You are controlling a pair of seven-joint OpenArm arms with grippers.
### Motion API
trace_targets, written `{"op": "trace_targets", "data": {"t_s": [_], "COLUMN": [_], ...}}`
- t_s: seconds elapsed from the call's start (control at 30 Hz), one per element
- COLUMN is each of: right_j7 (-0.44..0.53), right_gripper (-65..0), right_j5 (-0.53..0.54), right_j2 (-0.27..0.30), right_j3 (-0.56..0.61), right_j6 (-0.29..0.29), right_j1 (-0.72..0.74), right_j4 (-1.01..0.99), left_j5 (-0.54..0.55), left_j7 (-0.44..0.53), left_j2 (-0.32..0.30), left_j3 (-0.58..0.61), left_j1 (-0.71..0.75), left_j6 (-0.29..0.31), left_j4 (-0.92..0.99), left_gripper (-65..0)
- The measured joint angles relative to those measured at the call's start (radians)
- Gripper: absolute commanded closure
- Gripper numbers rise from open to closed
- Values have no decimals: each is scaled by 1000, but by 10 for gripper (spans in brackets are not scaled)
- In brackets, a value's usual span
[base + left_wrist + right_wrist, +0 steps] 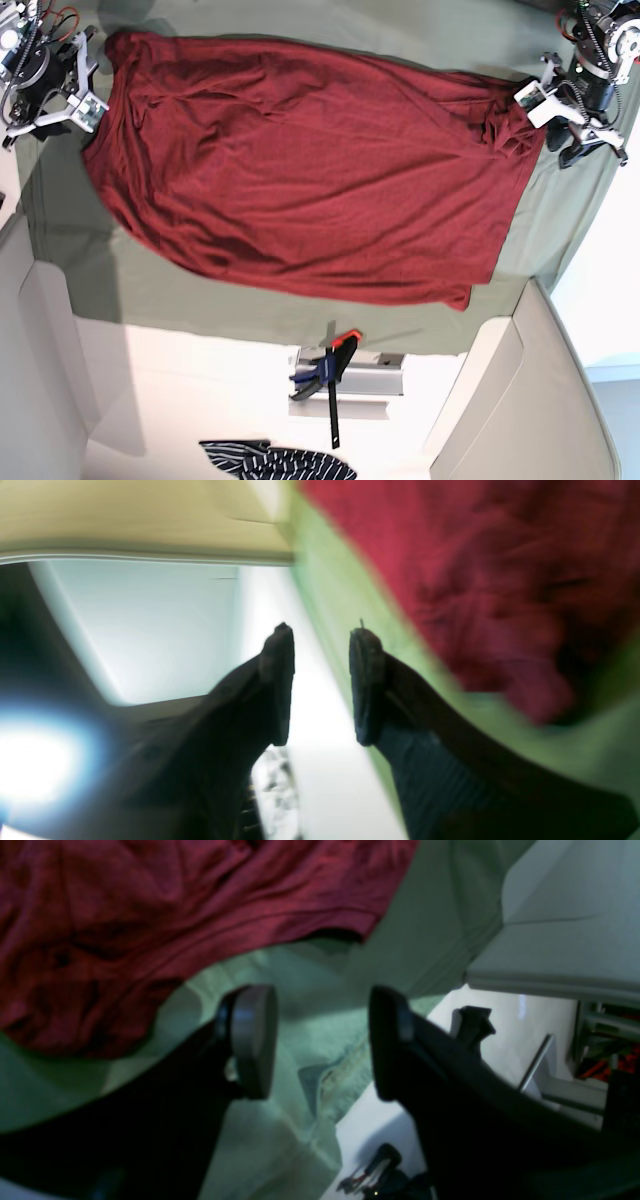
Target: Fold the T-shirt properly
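A dark red T-shirt (310, 170) lies spread and wrinkled on the green table cover (250, 300). In the left wrist view my left gripper (322, 680) is open and empty over the cover's edge, with the T-shirt (500, 580) to its upper right, apart from the fingers. My right gripper (320, 1040) is also open with nothing between its fingers, hovering over bare green cover (310, 990). A shirt edge (150, 930) lies to its upper left. In the base view the left gripper (578, 148) is by the shirt's right end and the right gripper (84, 104) by its left end.
A black clamp with an orange handle (335, 372) grips the table's near edge. A striped cloth (280, 462) lies on the floor below. Beige panels (530, 400) flank the table. The green cover's edge (350, 680) drops off beside my left gripper.
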State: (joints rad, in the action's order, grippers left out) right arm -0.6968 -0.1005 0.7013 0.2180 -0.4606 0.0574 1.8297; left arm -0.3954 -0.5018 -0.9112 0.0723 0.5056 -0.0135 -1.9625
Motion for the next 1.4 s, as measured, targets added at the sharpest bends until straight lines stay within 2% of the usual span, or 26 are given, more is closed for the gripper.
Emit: {"op": "trace_targets", "data": {"t_s": [0.1,0.2,0.33,0.43,0.53,0.63,0.83,1.0,1.13,1.27,1.4], "right_j7": [0,-4,-7,-10,-13,-13,13,64,65,68,68], "right_gripper": [-301,-301,-301,-301,-301,-301,-301,-302,-302,-301,-301], "right_j5": [0,24,38,41,40,39,40,-66,-131,-190,-225], "right_j2": [0,2,14,59,113,146,149,103,56,29,28], "right_j3": [0,0,0,0,-1,-1,20,94,193,259,275], "right_j6": [0,-43,-56,-89,-94,-104,-112,-107,-61,6,17], "right_j1": [-6,-25,-85,-153,-226,-282,-343,-320,-256,-192,-141], "right_j4": [0,0,32,84,133,146,147,147,146,129,51], "left_j5": [-70,-79,4,71,109,120,116,107,86,83,83], "left_j7": [-14,-54,-89,-88,-57,-25,-17,29,65,57,57], "left_j2": [0,0,0,0,-1,-1,0,2,16,16,16], "left_j3": [0,0,0,-1,-1,-1,-1,-1,-2,-2,-2], "left_j1": [-2,-2,5,39,101,158,180,178,178,178,178], "left_j6": [-85,-97,39,132,230,274,279,249,227,206,206], "left_j4": [0,0,0,-14,-74,-124,-128,-80,-39,-24,-21], "left_gripper": [-228,-228,-227,-227,-227,-227,-227,-227,-227,-227,-227]}}
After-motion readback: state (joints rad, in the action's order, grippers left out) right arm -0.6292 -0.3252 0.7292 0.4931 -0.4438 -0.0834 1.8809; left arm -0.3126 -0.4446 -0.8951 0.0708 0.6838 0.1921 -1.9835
